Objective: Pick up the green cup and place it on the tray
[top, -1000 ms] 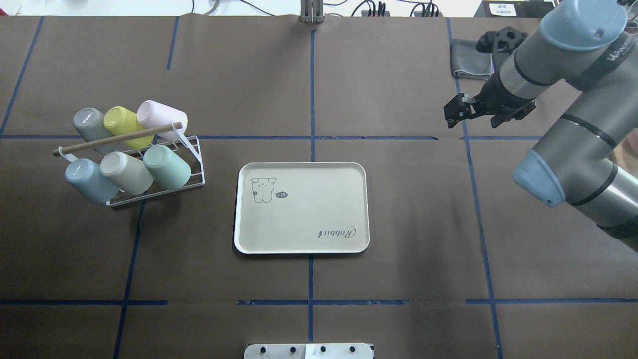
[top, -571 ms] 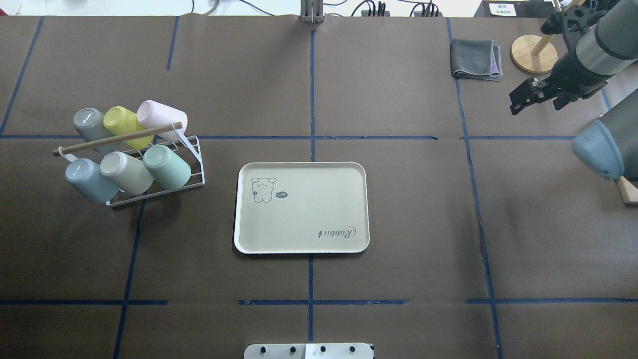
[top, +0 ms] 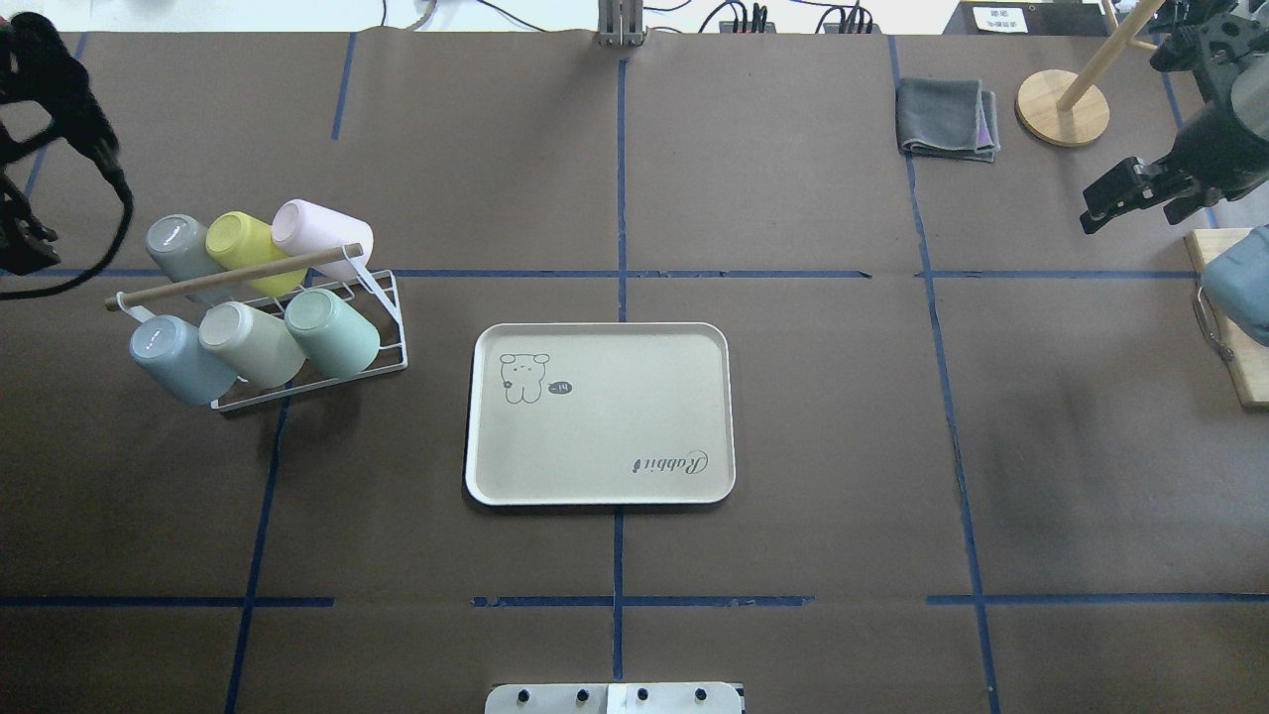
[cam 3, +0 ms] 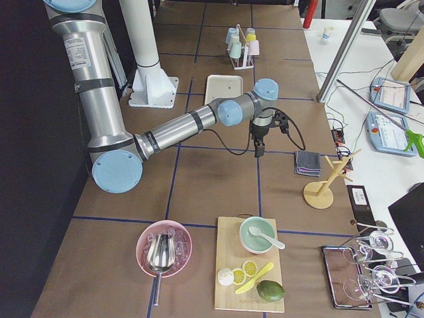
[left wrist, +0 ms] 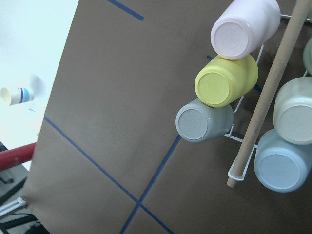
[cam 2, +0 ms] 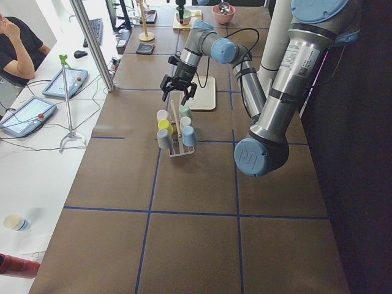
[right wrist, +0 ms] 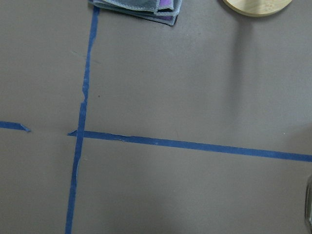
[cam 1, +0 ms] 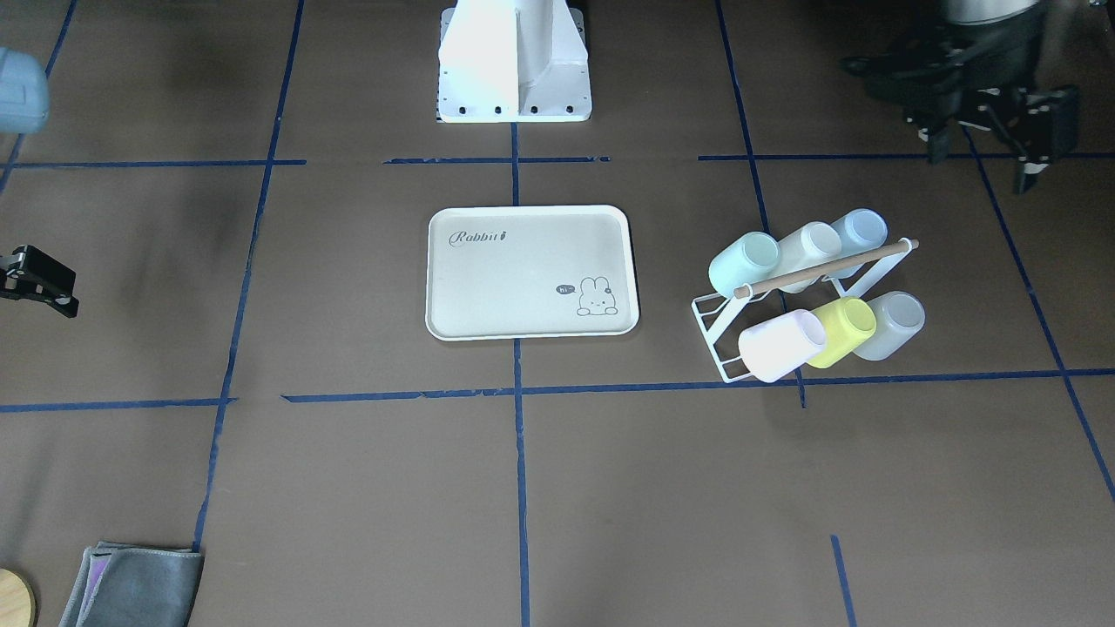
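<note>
The green cup point(top: 332, 332) lies tilted in the front row of a white wire rack point(top: 392, 332), rightmost of three, and also shows as the green cup point(cam 1: 743, 264). The cream tray point(top: 605, 436) sits bare at the table's middle, to the right of the rack. My left gripper point(cam 1: 993, 144) hangs open and empty above the table beside the rack, well clear of the cups. My right gripper point(top: 1140, 208) is open and empty far to the right, away from tray and cup. The left wrist view looks down on the cup bottoms.
The rack also holds a yellow cup point(top: 243, 248), a pink cup point(top: 322, 233), grey, beige and blue cups under a wooden rod point(top: 233, 278). A grey cloth point(top: 947, 119), a wooden stand base point(top: 1061, 107) and a cutting board point(top: 1229, 327) lie at the right. A person point(cam 2: 18, 43) sits beyond the table.
My right arm has swung away to the right edge of the overhead view. My left arm has come into view at the upper left, near the rack.
</note>
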You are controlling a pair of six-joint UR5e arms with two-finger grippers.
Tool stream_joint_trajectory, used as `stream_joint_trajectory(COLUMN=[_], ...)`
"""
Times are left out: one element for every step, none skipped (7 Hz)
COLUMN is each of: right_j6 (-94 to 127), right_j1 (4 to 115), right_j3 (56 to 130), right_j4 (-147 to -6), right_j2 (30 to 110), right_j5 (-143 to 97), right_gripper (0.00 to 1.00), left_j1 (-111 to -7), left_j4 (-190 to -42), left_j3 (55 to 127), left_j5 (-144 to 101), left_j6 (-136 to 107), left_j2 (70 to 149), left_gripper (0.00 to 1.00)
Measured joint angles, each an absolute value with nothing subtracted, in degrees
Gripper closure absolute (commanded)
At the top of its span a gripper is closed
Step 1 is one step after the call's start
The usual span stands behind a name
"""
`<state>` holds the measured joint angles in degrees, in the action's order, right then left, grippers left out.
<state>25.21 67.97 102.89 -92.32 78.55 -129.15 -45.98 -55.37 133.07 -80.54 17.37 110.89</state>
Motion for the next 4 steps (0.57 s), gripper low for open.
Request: stream_joint_trajectory(right_j6=[25.3, 25.5, 25.6, 25.6], right_j1=[68.1, 68.2, 68.3, 68.4], right_j3=[102.9, 102.8, 102.8, 102.8], right_j4=[-92.3, -92.3, -92.3, -92.3], right_j2=[79.2, 79.5, 79.8, 79.9], right_j5=[-129.4, -129.9, -130.5, -131.0], right_gripper=[0.00, 0.00, 0.00, 0.00], left_j1=[-40.3, -35.6, -30.2, -25.2], left_j4=[-53.1, -50.8, -49.3, -48.6], left_j3=[133.3, 133.2, 133.1, 132.8], left_j5=[-71.3, -64.2, -57.2, -52.1], left_j6=[21.7, 26.4, 29.6, 31.0], left_j2=[112.3, 113.5, 113.9, 114.1], left_gripper=[0.00, 0.00, 0.00, 0.00])
